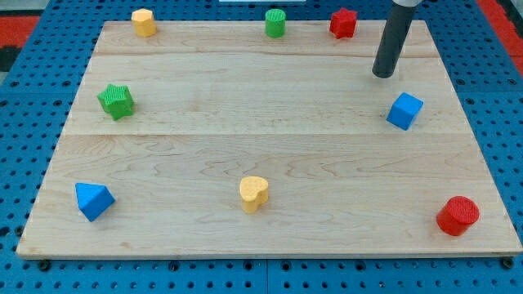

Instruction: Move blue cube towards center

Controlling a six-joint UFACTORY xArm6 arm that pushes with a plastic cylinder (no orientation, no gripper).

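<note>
Blue cube [404, 110] just below my tip [382, 75]

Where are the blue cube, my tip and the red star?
blue cube [404, 111]: camera view, middle of its front faces.
my tip [383, 75]: camera view, rod's very end, above-left of the cube.
red star [343, 23]: camera view, its top face.

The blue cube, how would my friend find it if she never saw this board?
Start at the wooden board and go to its right edge, about halfway down. The blue cube sits there, just below my tip, not touching it. The other blue block, at the bottom left corner, looks like a wedge, and the nearest red blocks are a star and a cylinder.
</note>
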